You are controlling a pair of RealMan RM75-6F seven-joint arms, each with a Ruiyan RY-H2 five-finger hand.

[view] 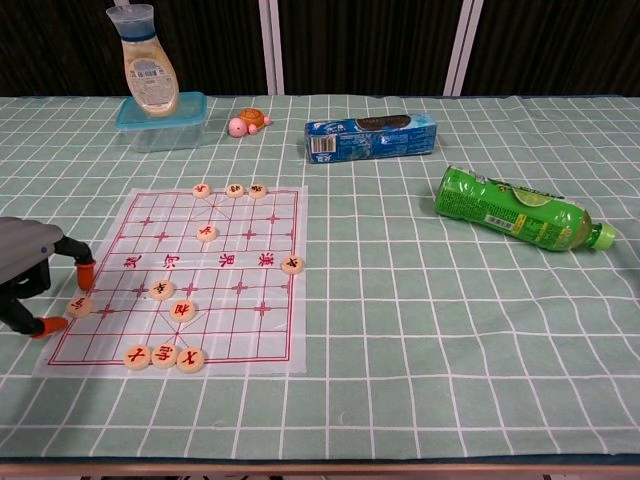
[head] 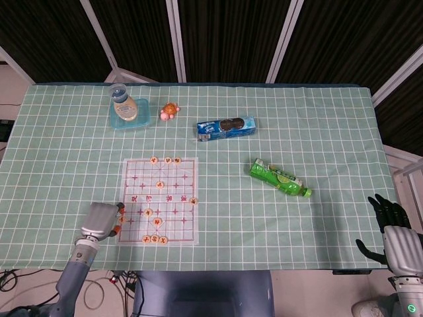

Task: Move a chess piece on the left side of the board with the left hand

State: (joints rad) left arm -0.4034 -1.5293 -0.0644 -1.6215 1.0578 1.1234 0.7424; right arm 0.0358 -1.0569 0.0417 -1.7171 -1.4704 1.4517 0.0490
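The paper chess board (view: 240, 322) lies on the green checked cloth, with round wooden pieces scattered over it. One piece (view: 80, 306) sits on the board's left edge and shows in the head view as a small disc (head: 121, 218). My left hand (view: 28, 275) is just left of that piece, low over the cloth. One orange fingertip (view: 85, 268) is just behind the piece and another (view: 46, 324) is to its front left. I see no contact with the piece. My right hand (head: 395, 239) is off the table at the bottom right, holding nothing, dark fingers spread.
A sauce bottle (view: 148, 70) stands on a blue tub at the back left, with a turtle toy (view: 248, 122) beside it. A blue biscuit pack (view: 370, 137) lies behind the board. A green bottle (view: 515, 220) lies on its side to the right.
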